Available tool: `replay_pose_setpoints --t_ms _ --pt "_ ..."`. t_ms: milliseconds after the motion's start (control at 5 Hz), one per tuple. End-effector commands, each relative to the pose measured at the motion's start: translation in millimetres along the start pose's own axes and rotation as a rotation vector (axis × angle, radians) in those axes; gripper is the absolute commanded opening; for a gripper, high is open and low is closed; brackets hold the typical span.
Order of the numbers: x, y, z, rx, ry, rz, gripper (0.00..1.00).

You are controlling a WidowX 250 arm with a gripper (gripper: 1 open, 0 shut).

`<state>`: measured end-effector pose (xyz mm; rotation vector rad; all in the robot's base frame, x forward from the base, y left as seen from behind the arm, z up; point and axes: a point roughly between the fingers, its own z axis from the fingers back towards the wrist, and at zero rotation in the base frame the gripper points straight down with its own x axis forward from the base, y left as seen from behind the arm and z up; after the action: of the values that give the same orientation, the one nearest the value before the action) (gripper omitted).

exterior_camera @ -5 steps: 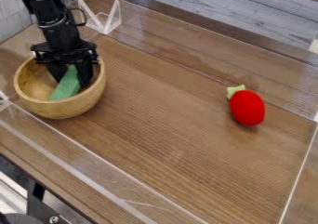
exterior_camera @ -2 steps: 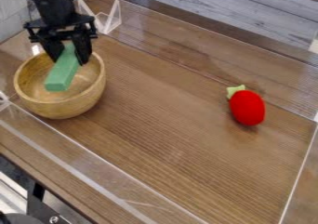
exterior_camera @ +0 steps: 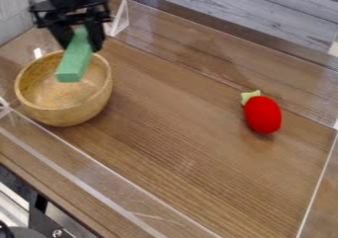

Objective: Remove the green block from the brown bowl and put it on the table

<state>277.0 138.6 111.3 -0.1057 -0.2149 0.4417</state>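
Note:
The green block (exterior_camera: 75,60) hangs tilted above the brown bowl (exterior_camera: 61,96), its upper end clamped between the black fingers of my gripper (exterior_camera: 79,33), which is shut on it. The block's lower end hovers over the bowl's inside. The bowl sits at the left of the wood-grain table (exterior_camera: 185,133) and holds nothing else that I can see.
A red strawberry-shaped object (exterior_camera: 263,113) with a small green top lies at the right of the table. Low clear acrylic walls (exterior_camera: 119,198) run along the table's edges, with a clear bracket (exterior_camera: 117,20) just behind the gripper.
The gripper has risen with the green block, lifting it from the bottom of the bowl to above the rim and shifting slightly right.

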Motion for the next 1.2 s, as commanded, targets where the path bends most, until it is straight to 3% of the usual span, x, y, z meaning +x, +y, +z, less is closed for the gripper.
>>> replay_pose_setpoints --t_ms 0,600,1000 --pt "-3.2 -29.4 9.7 -0.002 -0.053 -0.044 0.00" --pt "-36.9 -111.3 -23.6 -0.013 -0.031 -0.161 0.00" --pt "-52.7 -129.9 -49.4 0.002 -0.014 -0.200 0.00"
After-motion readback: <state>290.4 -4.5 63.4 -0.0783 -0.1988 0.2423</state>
